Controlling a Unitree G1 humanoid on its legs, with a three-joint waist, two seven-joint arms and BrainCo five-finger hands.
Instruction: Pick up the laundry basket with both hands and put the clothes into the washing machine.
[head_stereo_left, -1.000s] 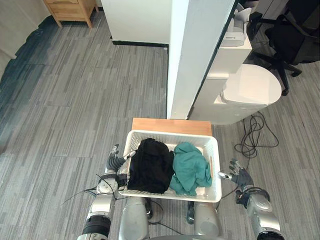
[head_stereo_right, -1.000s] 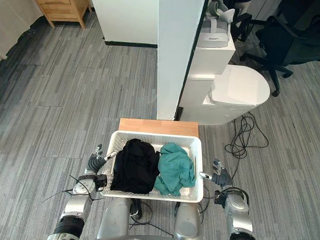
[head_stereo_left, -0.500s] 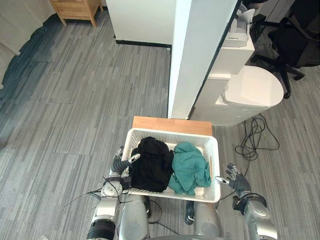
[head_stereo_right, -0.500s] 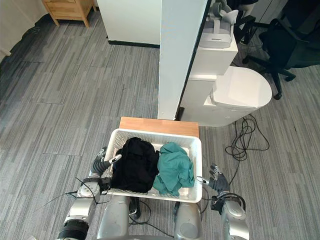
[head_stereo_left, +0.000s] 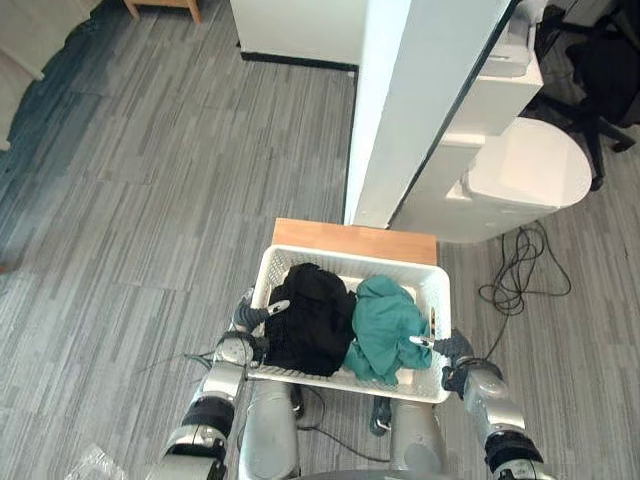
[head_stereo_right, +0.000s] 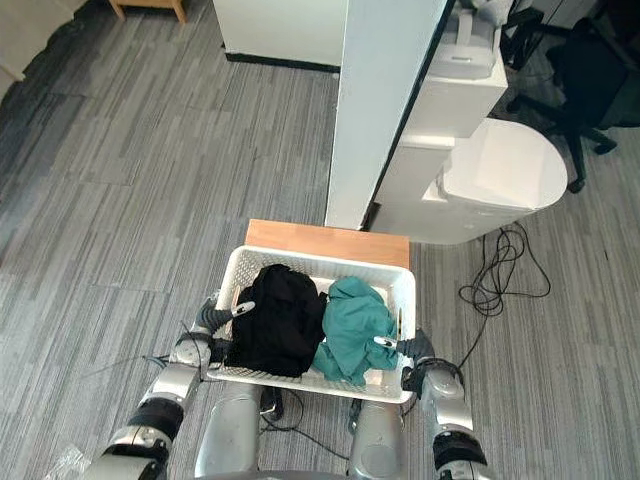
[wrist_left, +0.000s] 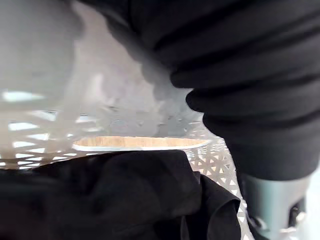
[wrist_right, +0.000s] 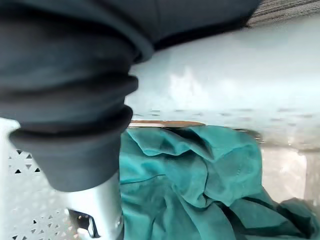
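A white mesh laundry basket (head_stereo_left: 425, 281) sits on a low wooden stand (head_stereo_left: 355, 240) right in front of me. It holds black clothes (head_stereo_left: 312, 318) on its left and teal clothes (head_stereo_left: 388, 328) on its right. My left hand (head_stereo_left: 248, 318) is open at the basket's left rim, thumb hooked over onto the black clothes (wrist_left: 125, 195). My right hand (head_stereo_left: 448, 348) is open at the right rim, thumb laid over the edge beside the teal clothes (wrist_right: 200, 170). The white washing machine (head_stereo_left: 530, 175) stands behind and to the right, its lid down.
A tall white pillar (head_stereo_left: 420, 100) rises just behind the stand, next to the machine. Cables (head_stereo_left: 520, 270) loop on the floor at the right. An office chair (head_stereo_left: 610, 70) stands at the far right. Grey plank floor (head_stereo_left: 150, 200) spreads to the left.
Both hands have closed in from beside the basket onto its side rims, thumbs now over the edges. The camera has shifted too; the basket stays on the stand.
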